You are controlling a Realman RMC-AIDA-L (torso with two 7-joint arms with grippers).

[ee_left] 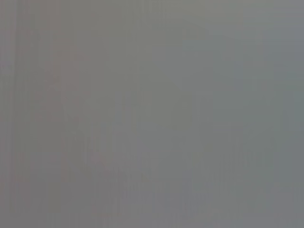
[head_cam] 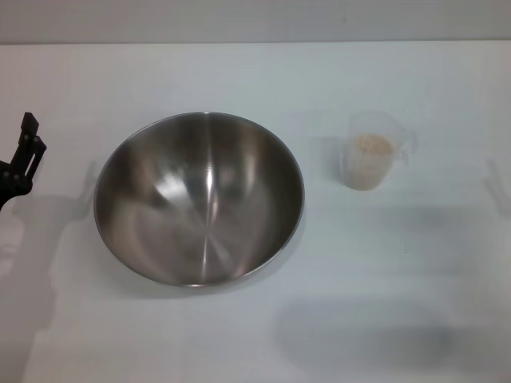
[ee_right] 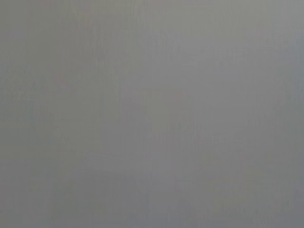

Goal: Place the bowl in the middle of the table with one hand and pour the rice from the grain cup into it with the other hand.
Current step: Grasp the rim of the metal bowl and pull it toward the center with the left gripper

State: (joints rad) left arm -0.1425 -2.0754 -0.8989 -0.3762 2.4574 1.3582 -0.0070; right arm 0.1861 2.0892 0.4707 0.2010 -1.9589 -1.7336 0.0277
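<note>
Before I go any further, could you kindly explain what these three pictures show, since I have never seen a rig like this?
This is a two-armed robot with cameras on its head and on each wrist. The head view looks down on a white table. On it stands a large steel bowl, empty inside. Apart from it, toward the robot's right, stands a small clear grain cup with pale rice inside. The dark part at the edge on the robot's left is the left gripper, beside the bowl and not touching it; it holds nothing. The right gripper is out of view. The two wrist pictures show only plain grey, so nothing can be told from them.
</note>
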